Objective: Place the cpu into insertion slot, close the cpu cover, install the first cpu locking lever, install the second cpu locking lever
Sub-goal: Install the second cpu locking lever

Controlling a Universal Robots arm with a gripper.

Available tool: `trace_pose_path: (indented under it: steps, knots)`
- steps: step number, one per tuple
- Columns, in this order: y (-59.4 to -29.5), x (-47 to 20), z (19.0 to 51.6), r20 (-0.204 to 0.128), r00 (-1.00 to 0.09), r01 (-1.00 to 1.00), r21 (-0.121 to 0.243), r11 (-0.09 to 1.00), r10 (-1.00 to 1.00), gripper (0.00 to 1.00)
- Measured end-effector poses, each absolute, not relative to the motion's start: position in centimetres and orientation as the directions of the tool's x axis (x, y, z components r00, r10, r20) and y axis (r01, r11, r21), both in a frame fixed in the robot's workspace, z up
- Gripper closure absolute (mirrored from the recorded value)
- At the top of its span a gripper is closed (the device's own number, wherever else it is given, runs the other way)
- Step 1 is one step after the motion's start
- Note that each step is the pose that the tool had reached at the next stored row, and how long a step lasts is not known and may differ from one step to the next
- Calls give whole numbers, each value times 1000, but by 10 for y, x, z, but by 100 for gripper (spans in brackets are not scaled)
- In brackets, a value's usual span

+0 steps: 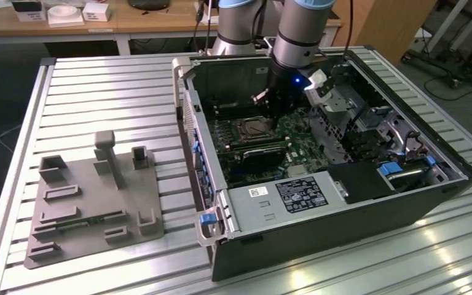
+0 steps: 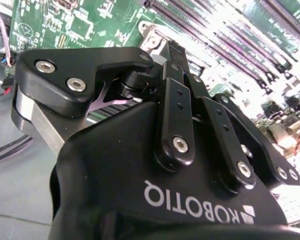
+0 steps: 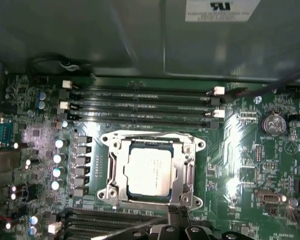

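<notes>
cpu, a small flat square chip with a silvery-grey top, lies seated in the insertion slot on the green motherboard, inside an open computer case on a slatted metal table. the cpu cover, a thin silvery frame with a square cut-out, appears folded flat around the chip. the gripper hangs just beside the near edge of the socket in the first wrist view; its black fingers look drawn close together with nothing between them. the chip looks light, rigid and smooth, probably fragile underneath, so it is best taken by its outer edges. the cover looks like thin stiff metal, best pressed on its frame rather than the chip. long black memory slots lie beyond the socket
</notes>
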State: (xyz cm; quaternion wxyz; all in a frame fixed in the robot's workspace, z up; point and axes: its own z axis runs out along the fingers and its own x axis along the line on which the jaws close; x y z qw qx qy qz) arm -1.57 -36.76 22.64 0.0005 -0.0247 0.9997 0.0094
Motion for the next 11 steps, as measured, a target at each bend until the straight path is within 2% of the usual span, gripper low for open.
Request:
trace_pose_path:
  steps: [11]
  knots:
    - [-378, -16, 226, -1, -999, -49, 6, 999, -49, 89]
